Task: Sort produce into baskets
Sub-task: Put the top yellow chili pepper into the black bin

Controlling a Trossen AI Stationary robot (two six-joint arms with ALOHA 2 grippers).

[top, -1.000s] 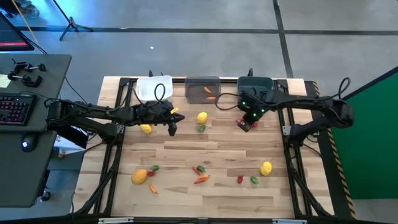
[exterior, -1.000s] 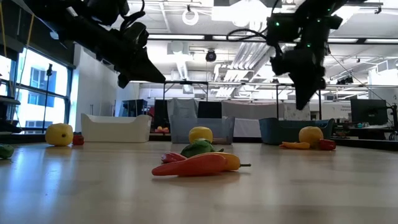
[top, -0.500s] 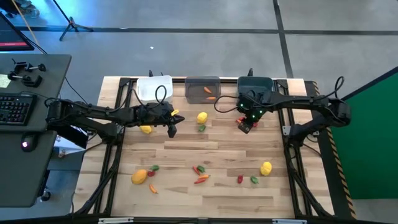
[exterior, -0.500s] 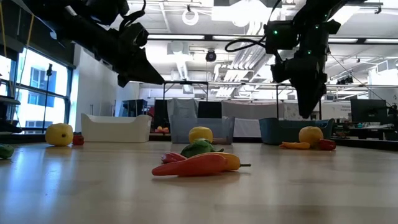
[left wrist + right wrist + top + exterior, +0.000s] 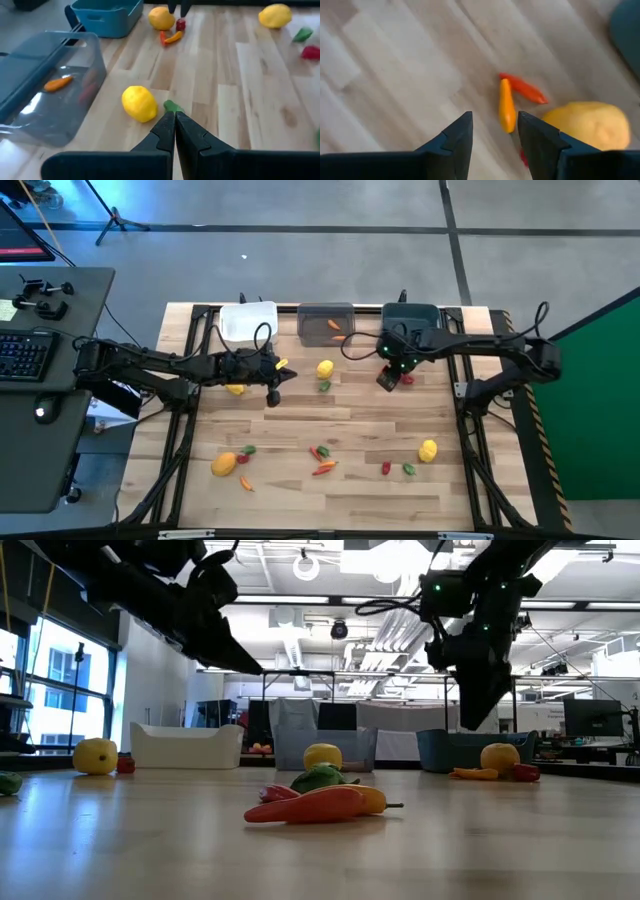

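Three baskets line the far edge of the worktop (image 5: pixel 300 425) in the high view: white basket (image 5: pixel 247 322), grey basket (image 5: pixel 326 323) with an orange piece inside, teal basket (image 5: pixel 411 317). The right gripper (image 5: pixel 388 378) hangs just in front of the teal basket; the left gripper (image 5: pixel 272 397) waits near the white one. Loose produce lies scattered across the near half of the worktop.

Low view: a red-orange chili (image 5: pixel 305 806) lies nearest the camera, touching a green piece (image 5: pixel 318 778). Both arms are raised clear of the surface.

Left wrist view: the left gripper (image 5: pixel 174 122) has its fingers pressed together, empty, above a lemon (image 5: pixel 139 103) beside the grey basket (image 5: pixel 45 85).

Right wrist view: the right gripper (image 5: pixel 494 131) is spread and holds nothing, poised over a small orange carrot (image 5: pixel 506 106). A red chili (image 5: pixel 524 88) touches the carrot's far end, and a yellow fruit (image 5: pixel 587 125) sits just beside.

Judgement: the step is a pick of the carrot. Descend with the fingers straddling its slim body at mid-length. The red chili and yellow fruit crowd the grasp; a finger may nudge either.
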